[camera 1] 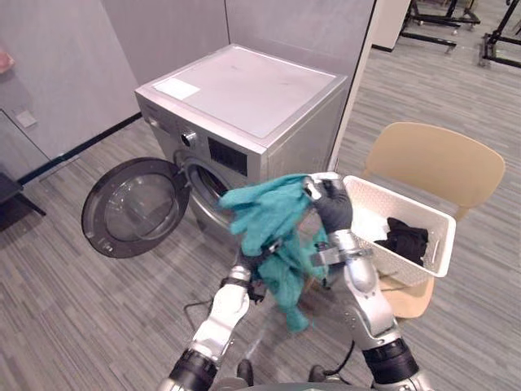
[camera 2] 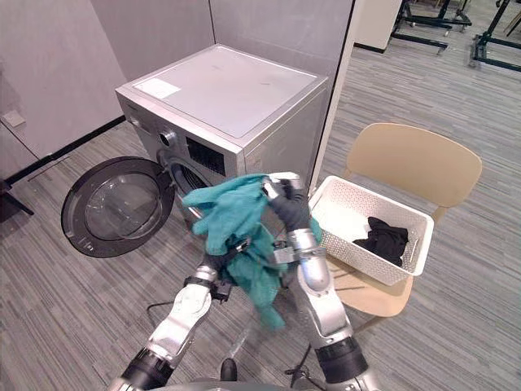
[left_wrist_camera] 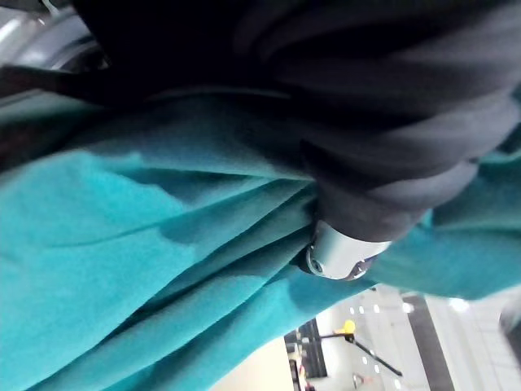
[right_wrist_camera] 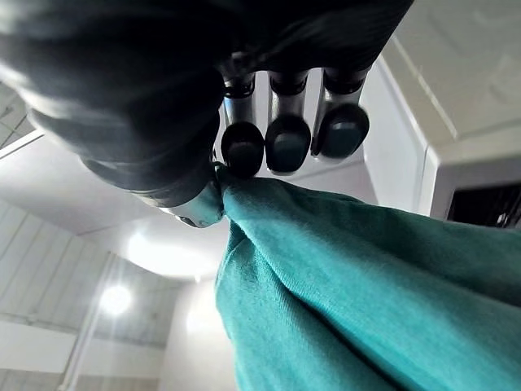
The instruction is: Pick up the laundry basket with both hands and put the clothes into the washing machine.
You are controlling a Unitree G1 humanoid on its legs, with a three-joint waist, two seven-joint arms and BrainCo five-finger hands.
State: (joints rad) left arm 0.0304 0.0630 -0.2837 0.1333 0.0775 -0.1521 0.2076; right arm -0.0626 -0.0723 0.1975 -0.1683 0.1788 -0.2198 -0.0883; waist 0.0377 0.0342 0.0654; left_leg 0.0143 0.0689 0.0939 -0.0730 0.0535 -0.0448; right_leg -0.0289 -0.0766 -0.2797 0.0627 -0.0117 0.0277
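Observation:
A teal cloth (camera 1: 264, 216) hangs in the air in front of the washing machine (camera 1: 244, 90), level with its drum opening (camera 1: 210, 183). My right hand (camera 1: 330, 204) is shut on the cloth's top edge; its fingertips (right_wrist_camera: 285, 142) and thumb pinch a fold of it. Lower down, my left hand (camera 1: 248, 267) sits against the cloth's underside, and folds of the cloth (left_wrist_camera: 122, 244) cover it. The white laundry basket (camera 1: 407, 204) stands on a wooden chair (camera 1: 435, 159) to my right, with a black garment (camera 1: 404, 239) inside.
The machine's round door (camera 1: 134, 208) stands swung open to the left, low over the floor. Grey wall panels rise behind and left of the machine. Black metal frames (camera 1: 431, 24) stand on the floor at the far back right.

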